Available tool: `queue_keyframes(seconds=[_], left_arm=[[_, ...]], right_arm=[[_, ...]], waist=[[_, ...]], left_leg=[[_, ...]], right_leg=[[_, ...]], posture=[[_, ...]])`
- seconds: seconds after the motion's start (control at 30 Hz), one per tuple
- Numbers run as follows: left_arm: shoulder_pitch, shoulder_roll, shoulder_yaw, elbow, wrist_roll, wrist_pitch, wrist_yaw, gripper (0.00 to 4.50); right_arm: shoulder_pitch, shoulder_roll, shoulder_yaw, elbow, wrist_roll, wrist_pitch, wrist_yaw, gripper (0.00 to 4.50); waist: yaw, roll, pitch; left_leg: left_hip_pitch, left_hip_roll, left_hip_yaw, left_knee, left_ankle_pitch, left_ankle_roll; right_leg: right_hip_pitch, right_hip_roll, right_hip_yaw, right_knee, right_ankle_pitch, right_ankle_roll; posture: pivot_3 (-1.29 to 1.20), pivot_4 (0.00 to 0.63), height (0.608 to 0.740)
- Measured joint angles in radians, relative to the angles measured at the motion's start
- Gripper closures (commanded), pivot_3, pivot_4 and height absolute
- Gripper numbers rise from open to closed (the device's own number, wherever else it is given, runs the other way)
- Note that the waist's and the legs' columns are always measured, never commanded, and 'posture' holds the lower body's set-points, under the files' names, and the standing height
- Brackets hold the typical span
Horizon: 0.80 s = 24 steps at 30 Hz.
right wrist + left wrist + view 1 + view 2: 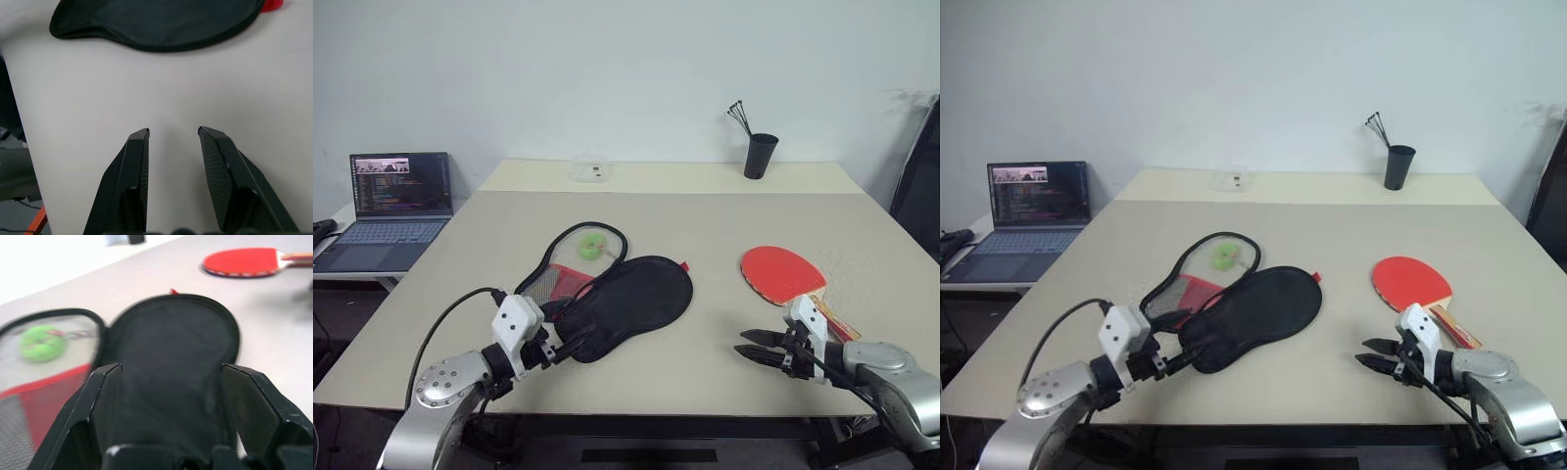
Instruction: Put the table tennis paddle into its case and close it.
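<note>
Nearest, the left end effector (570,346) hovers with fingers spread wide at the narrow end of the one case (631,302), gripping nothing, while the right end effector (749,346) hangs partly open and empty above the bare surface (705,225). One table tennis paddle (785,273) lies red face up right of the case, apart from it; one green ring-shaped trinket rests on the opened flap.

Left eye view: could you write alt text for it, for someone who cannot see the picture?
An unzipped black and red case lies open on a beige table, with a red table tennis paddle lying apart to its right. The left gripper hovers open at the case's near end, the right gripper open over bare table beside the paddle's handle. A laptop sits far left.
</note>
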Motion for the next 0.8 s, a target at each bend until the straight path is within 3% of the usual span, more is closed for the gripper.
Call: queue_keyframes(seconds=[0.5,0.63,0.8], left_arm=[[-0.029,0.008,-0.002,0.16,-0.018,-0.093,-0.121,0.96],[-0.025,0.021,0.017,0.194,-0.029,-0.11,-0.149,0.96],[-0.085,0.039,0.04,0.226,-0.067,-0.08,-0.168,0.96]], right_arm=[[-0.081,0.026,0.006,-0.051,0.044,0.086,-0.045,2.76],[-0.102,0.061,0.022,-0.047,0.046,0.099,-0.055,1.9],[-0.128,0.098,0.032,-0.04,0.061,0.117,-0.067,0.27]], waist=[[0.0,0.0,0.0],[0.0,0.0,0.0],[0.001,-0.001,-0.001]], left_leg=[[0.0,0.0,0.0,0.0,0.0,0.0],[0.0,0.0,0.0,0.0,0.0,0.0],[-0.001,0.001,-0.002,0.0,0.0,0.0]], right_leg=[[0.0,0.0,-0.001,0.0,0.0,0.0],[0.0,0.0,0.0,0.0,0.0,0.0],[0.0,0.0,-0.002,0.0,0.0,0.0]], posture=[[0.0,0.15,0.74],[0.0,0.15,0.74],[0.0,0.15,0.74]])
